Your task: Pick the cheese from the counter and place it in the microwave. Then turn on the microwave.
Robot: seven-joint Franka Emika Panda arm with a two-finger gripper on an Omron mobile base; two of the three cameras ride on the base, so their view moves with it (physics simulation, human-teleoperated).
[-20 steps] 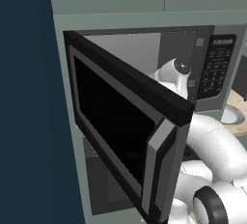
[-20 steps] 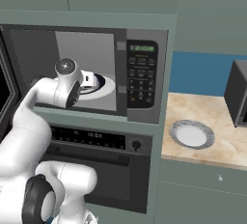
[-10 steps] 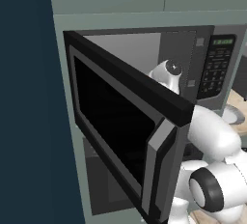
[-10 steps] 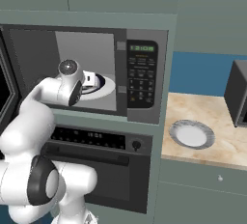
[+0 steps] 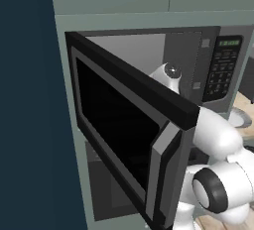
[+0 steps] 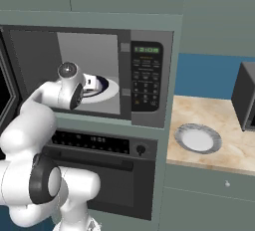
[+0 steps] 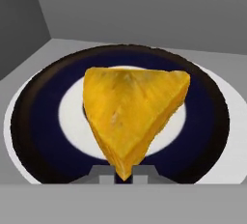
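In the left base view, the microwave is seen with its door swung wide toward the near left. The white arm is reached past the door's upper edge into the cavity; the hand itself is hidden behind the door.

In the right base view, the gripper is held inside the cavity, just above the dark-rimmed plate on the turntable. The keypad lies to the right of the opening. Further right, on the counter, a grey-white plate is left well apart from the arm.

In the hand view, the cheese is pinched at its narrow point between the two fingertips, so the jaws are clamped on the wedge. Its long axis runs straight away from the gripper, broad end far, over the middle of the dark-rimmed plate. Whether it touches the plate cannot be told. The coming release is judged to turn on this: the wedge lies directly ahead, already centred, so only a slight lowering and an opening should be needed.
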